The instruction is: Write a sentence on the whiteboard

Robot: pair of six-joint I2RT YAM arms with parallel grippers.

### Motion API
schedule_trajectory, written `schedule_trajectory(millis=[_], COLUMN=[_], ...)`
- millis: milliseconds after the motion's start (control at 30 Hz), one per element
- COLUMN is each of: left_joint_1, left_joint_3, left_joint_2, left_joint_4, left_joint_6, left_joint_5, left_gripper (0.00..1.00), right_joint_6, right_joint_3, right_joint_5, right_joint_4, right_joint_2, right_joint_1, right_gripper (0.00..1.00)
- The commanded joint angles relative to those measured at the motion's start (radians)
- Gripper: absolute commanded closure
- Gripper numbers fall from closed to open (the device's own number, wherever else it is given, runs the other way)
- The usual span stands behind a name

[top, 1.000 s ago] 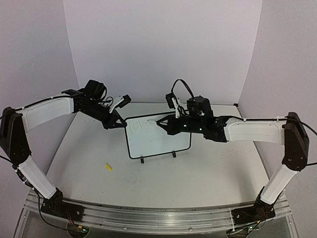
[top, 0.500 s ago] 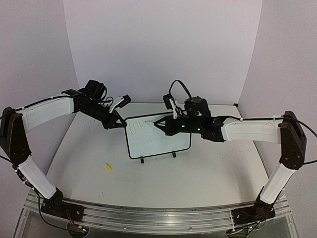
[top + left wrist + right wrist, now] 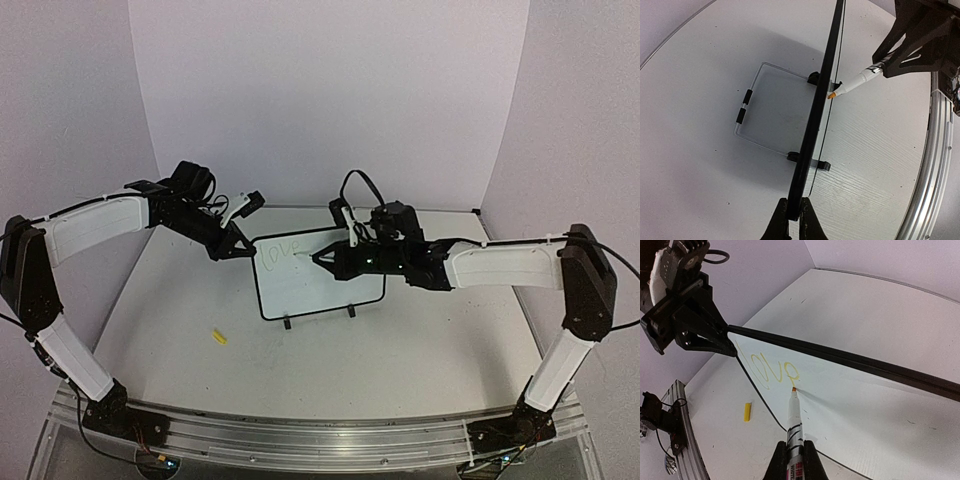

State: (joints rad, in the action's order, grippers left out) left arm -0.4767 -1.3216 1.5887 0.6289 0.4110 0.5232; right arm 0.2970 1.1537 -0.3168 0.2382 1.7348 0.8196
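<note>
Fingers of the left gripper [image 3: 794, 209] are closed narrow on the top left corner of the whiteboard [image 3: 322, 288], one on each face of its black frame. That arm rises from its base to a high elbow at the far left, and its forearm reaches right and slightly down to the corner. The whiteboard stands upright on its two feet near the middle of the table [image 3: 400, 350]. The sentence [image 3: 769, 369] so far reads "love", in yellowish strokes at the upper left. The right gripper [image 3: 794, 454] clamps a marker [image 3: 793, 416] whose tip touches the board just below the last letter. The right forearm lies nearly level across the board's upper right. Blank board lies right of and below the word. A small yellow piece [image 3: 219, 337] lies on the table front left, well apart from the board.
</note>
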Motion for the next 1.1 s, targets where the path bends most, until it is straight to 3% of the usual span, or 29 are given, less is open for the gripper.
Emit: schedule_trajectory(millis=[0,600,1067], left_joint_1=[0.013,0.013,0.013], left_joint_3=[-0.017,-0.016,-0.012], left_joint_2=[-0.011,-0.013,-0.015], left_joint_4=[0.014,0.014,0.013], left_joint_6=[0.043,0.044,0.045], left_joint_5=[-0.13,-0.13,-0.13], left_gripper=[1.0,1.0,1.0], right_joint_6=[0.008,-0.001,0.001], right_joint_3=[-0.004,-0.042,-0.037], right_joint_5=[0.036,0.132,0.11], right_joint_4=[0.023,0.023,0.023], right_joint_2=[0.015,-0.063,-0.06], right_joint_1=[-0.006,-0.005,-0.006], right_gripper=[1.0,1.0,1.0])
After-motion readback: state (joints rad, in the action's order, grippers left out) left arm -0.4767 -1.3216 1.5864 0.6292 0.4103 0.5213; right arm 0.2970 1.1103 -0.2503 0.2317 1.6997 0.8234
